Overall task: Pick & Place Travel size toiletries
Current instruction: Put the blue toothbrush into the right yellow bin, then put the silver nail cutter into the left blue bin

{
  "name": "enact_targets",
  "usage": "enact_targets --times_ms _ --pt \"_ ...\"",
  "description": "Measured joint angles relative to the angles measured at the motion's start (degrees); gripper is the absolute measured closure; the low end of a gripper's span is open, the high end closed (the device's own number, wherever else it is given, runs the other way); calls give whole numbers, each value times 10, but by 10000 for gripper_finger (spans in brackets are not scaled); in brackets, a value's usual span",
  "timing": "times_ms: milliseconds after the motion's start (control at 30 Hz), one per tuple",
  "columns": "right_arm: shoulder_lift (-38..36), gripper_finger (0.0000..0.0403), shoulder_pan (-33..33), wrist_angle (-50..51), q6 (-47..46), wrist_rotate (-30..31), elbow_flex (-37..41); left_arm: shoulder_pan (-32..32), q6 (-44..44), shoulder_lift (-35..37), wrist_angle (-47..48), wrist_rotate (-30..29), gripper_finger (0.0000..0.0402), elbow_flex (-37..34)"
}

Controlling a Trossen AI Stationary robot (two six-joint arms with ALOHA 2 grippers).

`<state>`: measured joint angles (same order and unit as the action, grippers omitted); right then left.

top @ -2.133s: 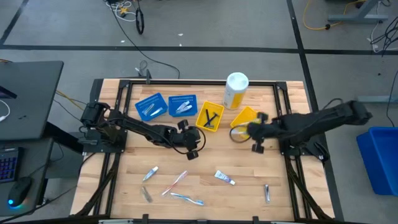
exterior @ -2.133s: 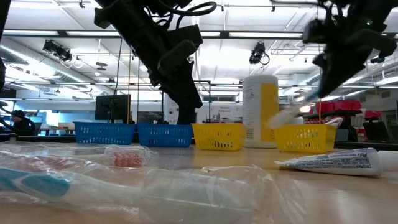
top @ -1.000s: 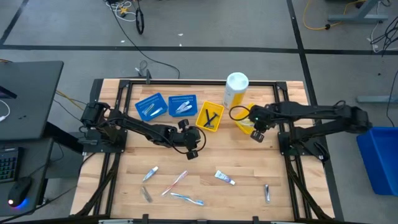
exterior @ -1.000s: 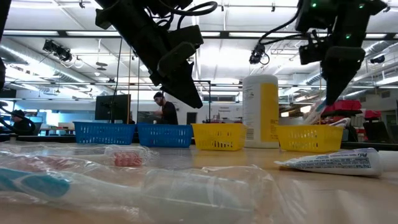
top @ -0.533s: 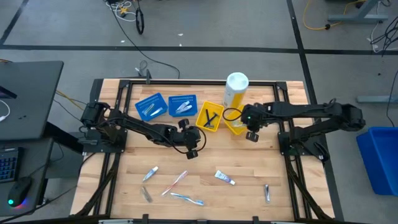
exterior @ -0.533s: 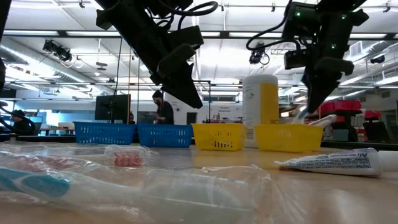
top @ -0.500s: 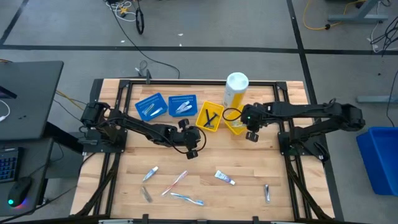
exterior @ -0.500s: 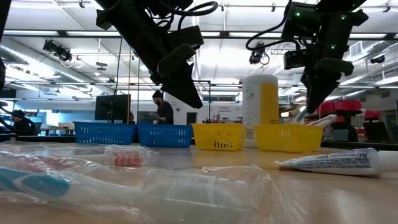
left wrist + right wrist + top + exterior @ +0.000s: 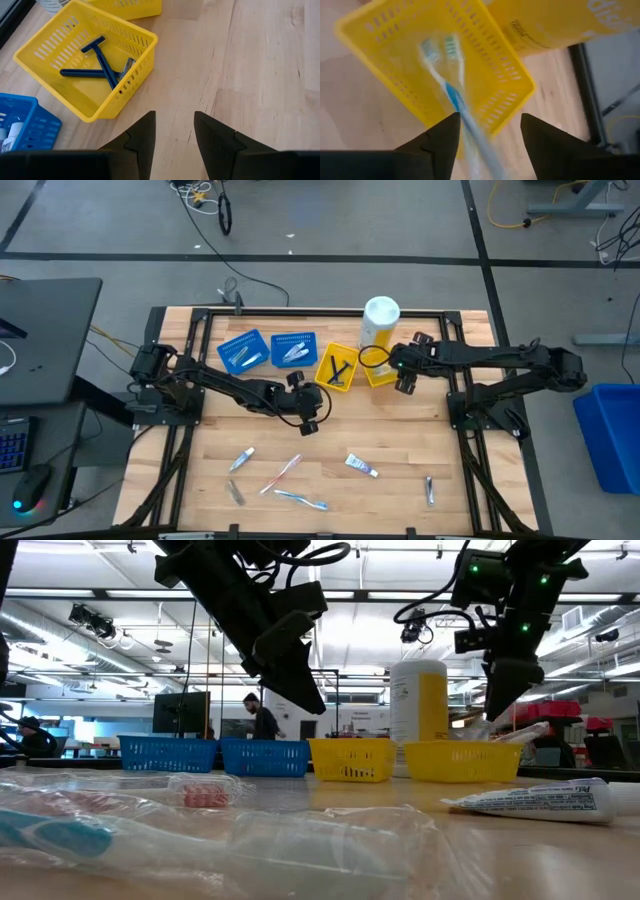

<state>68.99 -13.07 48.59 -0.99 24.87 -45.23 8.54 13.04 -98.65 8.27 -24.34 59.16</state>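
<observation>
My right gripper (image 9: 404, 368) stands open over a yellow tray (image 9: 381, 374) beside the yellow bottle (image 9: 378, 325). A wrapped blue toothbrush (image 9: 451, 85) lies head-first in that tray (image 9: 505, 75); its handle slants up over the rim (image 9: 512, 732), between my fingers. My left gripper (image 9: 314, 421) hangs open above bare table, near the yellow tray (image 9: 75, 95) that holds dark blue razors (image 9: 102, 62). More toiletries lie near the front edge: tubes (image 9: 361, 466) (image 9: 241, 459), toothbrushes (image 9: 283, 473) (image 9: 302, 500). My right gripper has a finger (image 9: 440, 137) on either side of the toothbrush's handle (image 9: 467, 122), slanting down from above. I cannot tell whether either finger touches it.
Two blue trays (image 9: 242, 352) (image 9: 294, 348) with small items stand at the far left of the row. The tall bottle stands just behind the right yellow tray. A black frame rail (image 9: 300, 311) runs around the table's edges.
My right gripper has gone toward the table's back, nearer the bottle, tipped and rolled, then opened and let go of the toothbrush. The yellow tray under it has slid left toward the razor tray. The toothbrush now rests head-down in that tray.
</observation>
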Motion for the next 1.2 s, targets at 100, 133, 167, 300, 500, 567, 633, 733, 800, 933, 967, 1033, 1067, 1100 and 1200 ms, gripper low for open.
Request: enact_targets --times_ms 100,133,167,300,500,567,633,733,800,933,967,1033,1067,1100,1200 --pt "0 176 0 0 0 -38 0 0 0 0 0 0 260 0" --pt "0 174 0 0 -1 -44 0 0 0 0 0 0 260 0" --pt "0 173 0 1 -1 -44 0 0 0 0 0 0 260 0" --pt "0 171 0 -4 -1 -43 0 0 0 0 0 0 260 0" --pt "0 186 12 -112 -47 -117 0 0 0 0 0 0 260 0" --pt "0 192 20 -162 -42 -178 0 0 0 0 0 5 260 0" --pt "0 196 36 -215 -24 -237 0 0 0 0 0 21 260 0" --pt "0 194 68 -290 -15 -276 0 0 1 0 0 41 260 0" --pt "0 188 92 -325 -15 -280 0 3 9 0 0 47 260 0" --pt "0 172 137 -369 -30 -280 8 5 25 0 0 46 260 0" --pt "0 167 147 -379 -31 -280 16 4 33 0 0 46 260 0" --pt "0 158 165 -397 -36 -280 33 4 53 0 1 47 260 0" --pt "0 153 173 -413 -45 -278 44 4 60 0 1 51 260 0" --pt "0 149 181 -432 -57 -271 56 4 63 0 0 59 260 0" --pt "0 138 200 -467 -97 -246 90 4 74 2 2 86 260 0"
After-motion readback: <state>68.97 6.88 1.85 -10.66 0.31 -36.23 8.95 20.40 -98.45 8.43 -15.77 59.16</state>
